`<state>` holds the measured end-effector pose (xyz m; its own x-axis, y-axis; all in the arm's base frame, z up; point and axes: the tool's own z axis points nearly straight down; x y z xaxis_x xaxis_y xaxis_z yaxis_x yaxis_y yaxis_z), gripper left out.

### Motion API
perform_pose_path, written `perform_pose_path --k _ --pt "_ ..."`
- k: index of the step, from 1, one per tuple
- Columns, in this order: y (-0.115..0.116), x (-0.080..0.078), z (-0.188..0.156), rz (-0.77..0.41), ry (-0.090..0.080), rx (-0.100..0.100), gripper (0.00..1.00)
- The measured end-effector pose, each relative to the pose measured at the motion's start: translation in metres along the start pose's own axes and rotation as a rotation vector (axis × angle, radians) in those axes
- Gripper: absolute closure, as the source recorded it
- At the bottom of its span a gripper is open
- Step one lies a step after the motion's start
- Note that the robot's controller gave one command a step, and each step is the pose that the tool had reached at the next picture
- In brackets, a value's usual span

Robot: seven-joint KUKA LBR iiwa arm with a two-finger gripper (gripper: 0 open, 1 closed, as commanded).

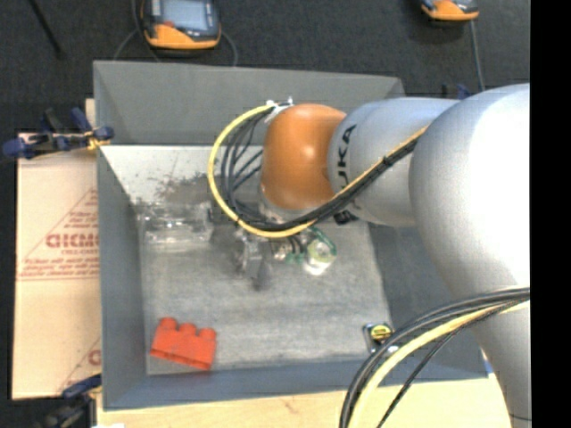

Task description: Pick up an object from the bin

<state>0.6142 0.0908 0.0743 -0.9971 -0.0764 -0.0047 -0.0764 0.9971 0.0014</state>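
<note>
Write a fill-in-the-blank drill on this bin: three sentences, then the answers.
1. The red-orange toy brick lies in the lower ___ corner of the bin, as the view shows it.
2. The gripper hangs over the bin's ___, apart from the brick.
3. The small green-and-white thing lies just to the view's ___ of the gripper.
Missing words: left; middle; right.

One overhead cam, tilted slightly, looks down into grey metal bin (pixel 178 105) at close range. Robot arm (pixel 428 168) enters from frame right, nearest the lens; gripper (pixel 256 261) approx mid-frame, bin floor open to its left.
</note>
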Motion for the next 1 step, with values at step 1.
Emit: perform_pose_path --k 1 --pt "-0.0028 -0.0050 -0.1773 -0.015 -0.010 0.002 1.00"
